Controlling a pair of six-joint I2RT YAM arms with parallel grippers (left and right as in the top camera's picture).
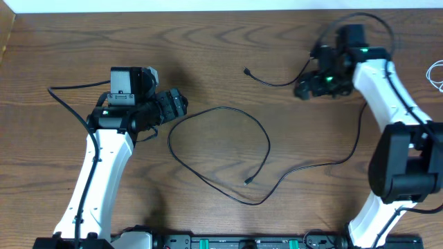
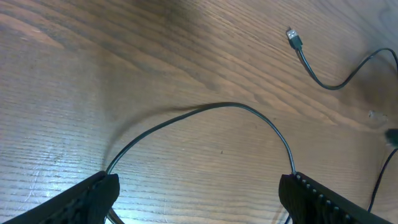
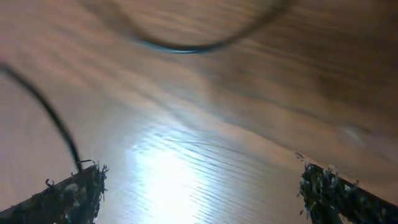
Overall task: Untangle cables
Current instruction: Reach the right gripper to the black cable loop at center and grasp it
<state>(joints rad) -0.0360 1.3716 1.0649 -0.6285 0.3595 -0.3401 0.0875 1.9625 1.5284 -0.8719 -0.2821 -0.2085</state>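
Looping slack over the grained brown wooden table: thin long black cable. Arcs between the spread jaws of the left gripper in the wrist view. Jaws of the right gripper likewise spread wide, over blurred, glare-lit wood. Seen only overhead: thin white cable coiled at the table's right edge.

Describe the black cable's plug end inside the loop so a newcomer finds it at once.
In the middle of the wooden table, the black cable lies in one wide loop. Its plug end rests inside that loop, at the lower right in the overhead view. The other plug lies outside it, on bare wood nearer the picture's top.
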